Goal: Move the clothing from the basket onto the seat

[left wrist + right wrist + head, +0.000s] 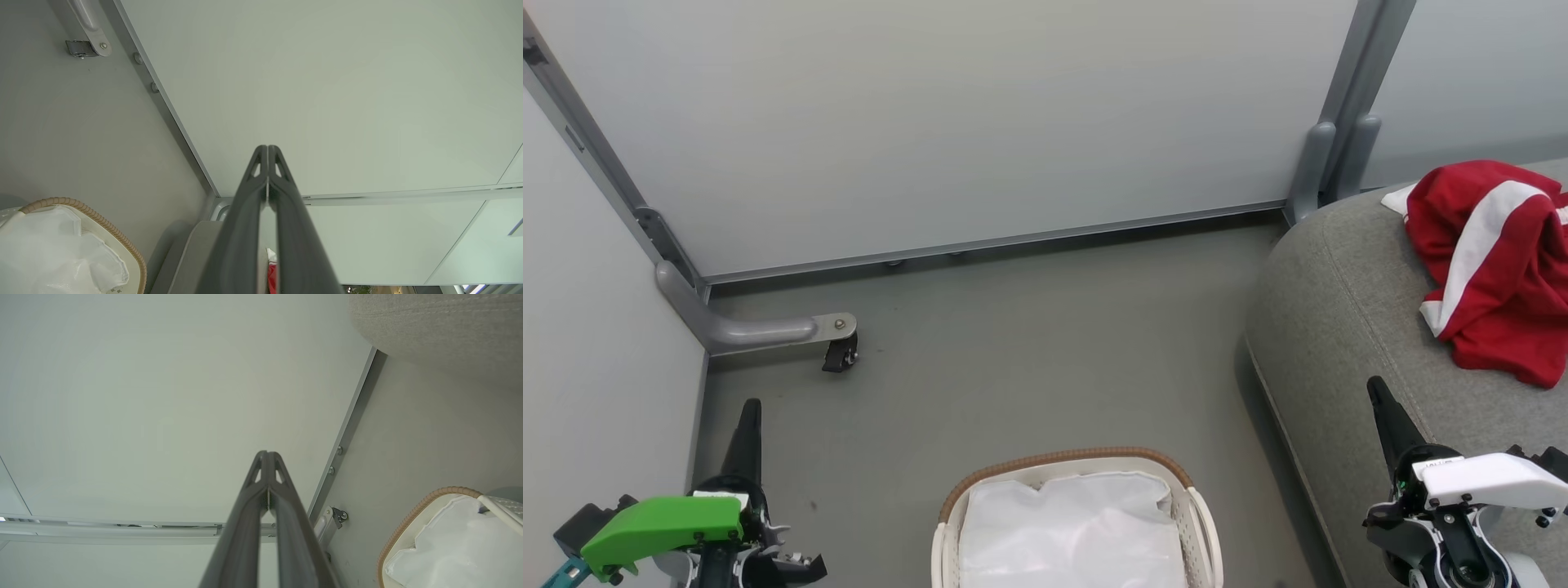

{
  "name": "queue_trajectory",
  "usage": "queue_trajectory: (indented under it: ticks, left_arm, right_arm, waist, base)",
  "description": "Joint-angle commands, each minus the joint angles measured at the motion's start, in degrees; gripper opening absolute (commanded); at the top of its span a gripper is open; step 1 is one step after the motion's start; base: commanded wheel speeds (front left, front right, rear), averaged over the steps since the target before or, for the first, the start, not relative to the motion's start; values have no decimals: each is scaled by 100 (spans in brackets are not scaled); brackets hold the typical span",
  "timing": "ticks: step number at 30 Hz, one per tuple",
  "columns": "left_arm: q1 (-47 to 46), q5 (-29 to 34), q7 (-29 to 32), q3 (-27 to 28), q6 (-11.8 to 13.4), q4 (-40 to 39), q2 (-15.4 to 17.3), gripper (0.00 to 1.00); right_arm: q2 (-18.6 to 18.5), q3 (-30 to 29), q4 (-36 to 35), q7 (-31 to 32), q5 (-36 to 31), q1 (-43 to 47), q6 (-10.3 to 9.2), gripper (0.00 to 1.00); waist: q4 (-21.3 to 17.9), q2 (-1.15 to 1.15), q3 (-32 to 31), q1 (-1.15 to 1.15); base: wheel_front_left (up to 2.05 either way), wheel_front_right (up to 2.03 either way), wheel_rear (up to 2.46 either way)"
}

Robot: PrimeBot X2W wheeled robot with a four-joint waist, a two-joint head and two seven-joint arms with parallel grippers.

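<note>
Red clothing point(1494, 261) with white stripes lies crumpled on the grey seat point(1347, 327) at the right; a sliver of the clothing point(271, 273) shows between my left fingers. The white basket point(1201, 523) with the brown rim stands on the floor at bottom centre, with just its white liner point(1070, 531) showing inside. The basket point(118, 241) is at the lower left of the left wrist view, and the basket point(404, 526) is at the lower right of the right wrist view. My left gripper point(750, 408) is shut at lower left, fingertips together, holding nothing. My right gripper point(1376, 388) is shut beside the seat's front edge.
Pale partition walls point(947, 122) close the back and left. A grey partition foot with a black caster point(840, 353) sticks out onto the floor at the left. Grey floor point(1029, 351) lies between the basket and the wall.
</note>
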Motion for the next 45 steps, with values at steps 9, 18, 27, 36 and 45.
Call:
queue_trajectory:
  ticks: [9, 18, 27, 36, 45]
  left_arm:
    - [-193, -403, 114, 89, -56, -51, 20, 0]
    - [-235, -720, 207, 143, -84, -59, 21, 0]
    - [-224, -761, 229, 150, -92, -56, 21, 0]
    - [-224, -761, 228, 149, -92, -56, 21, 0]
    - [-224, -762, 227, 148, -92, -56, 21, 0]
  right_arm:
    - [-39, -62, -71, 130, 478, -98, -3, 0]
    - [-42, -96, -98, 227, 835, -99, -4, 0]
    - [-42, -101, -102, 236, 889, -96, -4, 0]
    - [-42, -100, -102, 236, 888, -95, -4, 0]
    - [-42, -100, -102, 236, 889, -95, -3, 0]
  waist:
    - [-25, 0, 26, 0]
    - [-48, 0, 49, 0]
    - [-53, 0, 55, 0]
    - [-53, 0, 55, 0]
    - [-53, 0, 55, 0]
  base:
    - [0, 0, 0]
    - [0, 0, 0]
    - [0, 0, 0]
    - [0, 0, 0]
    - [0, 0, 0]
